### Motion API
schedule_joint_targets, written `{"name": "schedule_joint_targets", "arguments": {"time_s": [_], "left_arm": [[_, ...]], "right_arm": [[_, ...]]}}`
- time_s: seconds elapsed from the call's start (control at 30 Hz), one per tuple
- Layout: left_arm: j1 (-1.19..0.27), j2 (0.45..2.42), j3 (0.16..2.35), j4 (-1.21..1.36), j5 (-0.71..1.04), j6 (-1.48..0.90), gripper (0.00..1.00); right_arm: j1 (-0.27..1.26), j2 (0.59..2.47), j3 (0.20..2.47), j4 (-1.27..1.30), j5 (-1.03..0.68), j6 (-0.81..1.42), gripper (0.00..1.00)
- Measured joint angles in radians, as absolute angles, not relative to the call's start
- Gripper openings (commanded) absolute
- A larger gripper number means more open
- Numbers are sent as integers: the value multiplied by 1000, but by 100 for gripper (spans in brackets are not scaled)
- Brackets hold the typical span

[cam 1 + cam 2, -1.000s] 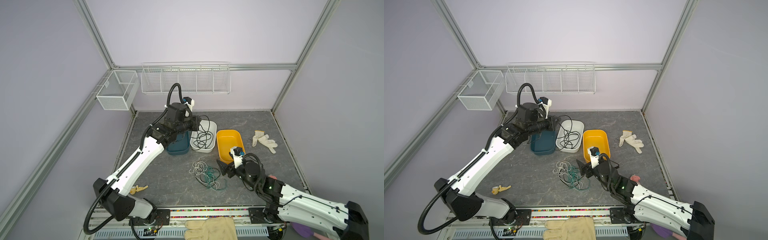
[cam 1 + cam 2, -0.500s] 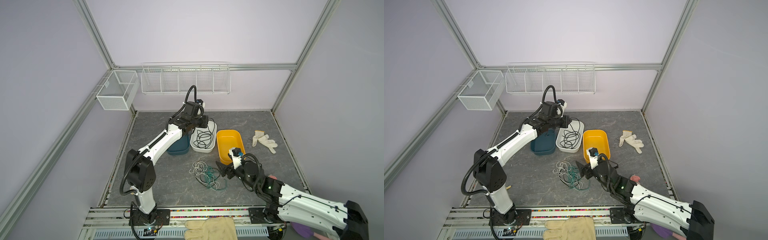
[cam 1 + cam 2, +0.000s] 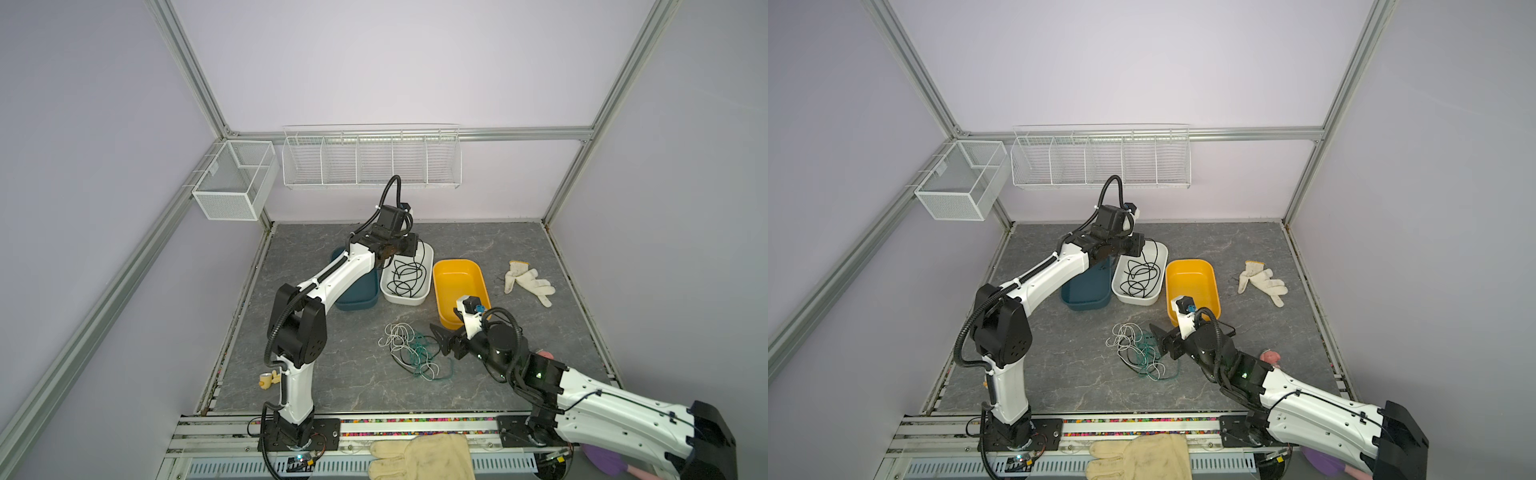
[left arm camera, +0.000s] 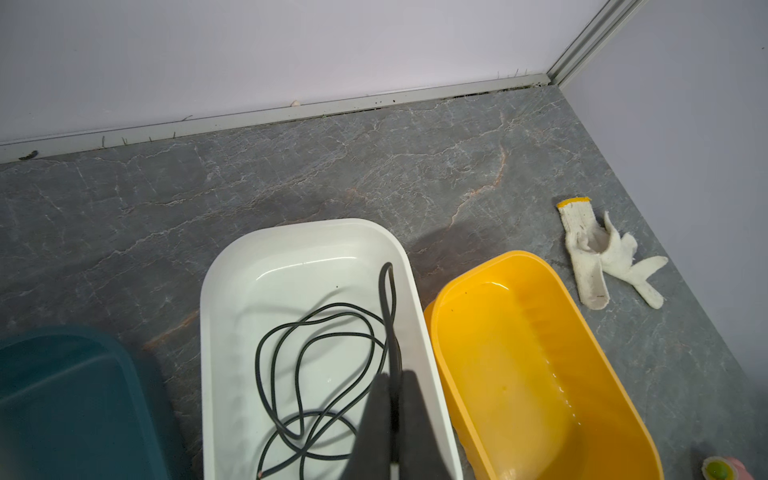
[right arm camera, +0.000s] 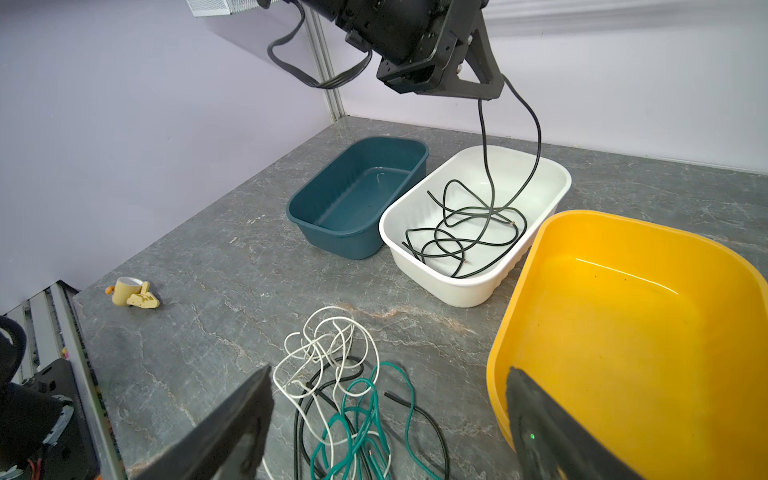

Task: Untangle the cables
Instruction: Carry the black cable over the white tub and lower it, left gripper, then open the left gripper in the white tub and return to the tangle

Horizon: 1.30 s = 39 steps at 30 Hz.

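Top view | grey tabletop point(image 3: 478, 241) | lilac walls point(image 3: 415, 62) | left end effector point(image 3: 411, 249) pinches cable point(image 3: 406, 275) | right end effector point(image 3: 439, 340) spread

left arm point(image 3: 345, 270), right arm point(image 3: 623, 419): white shells, black joints; hoses point(image 3: 272, 332): black, corrugated; left claw point(image 4: 395, 376), right claw point(image 5: 390, 370): black; light point(image 3: 539, 375): green

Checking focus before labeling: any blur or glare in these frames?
Left wrist view: left gripper, shut on the black cable, is a soft dark blur; teal bin soft too; glare streak on the white bin floor. Right wrist view: open right gripper blurred, tangled cables sharp, highlight in the yellow bin. Both top views: even light, soft shadows.
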<state>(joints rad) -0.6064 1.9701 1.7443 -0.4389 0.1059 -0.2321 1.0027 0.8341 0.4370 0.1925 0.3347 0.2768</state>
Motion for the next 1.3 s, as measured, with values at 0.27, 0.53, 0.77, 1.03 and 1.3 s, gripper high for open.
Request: {"name": "schedule_joint_targets", "arguments": {"time_s": [0.27, 0.53, 0.77, 1.03, 1.3], "left_arm": [[-602, 1995, 1728, -440, 101, -231, 0], [-600, 2015, 1728, -488, 105, -228, 13], [-596, 2014, 1728, -519, 108, -224, 29], [-596, 1972, 1727, -567, 113, -233, 35], [-596, 1700, 1522, -559, 127, -311, 41]], "right_arm": [[1003, 884, 443, 183, 334, 277, 89], [1003, 904, 453, 171, 336, 277, 89], [1003, 918, 458, 161, 345, 278, 89], [1003, 919, 460, 146, 351, 281, 89], [1002, 994, 532, 94, 329, 293, 89]]}}
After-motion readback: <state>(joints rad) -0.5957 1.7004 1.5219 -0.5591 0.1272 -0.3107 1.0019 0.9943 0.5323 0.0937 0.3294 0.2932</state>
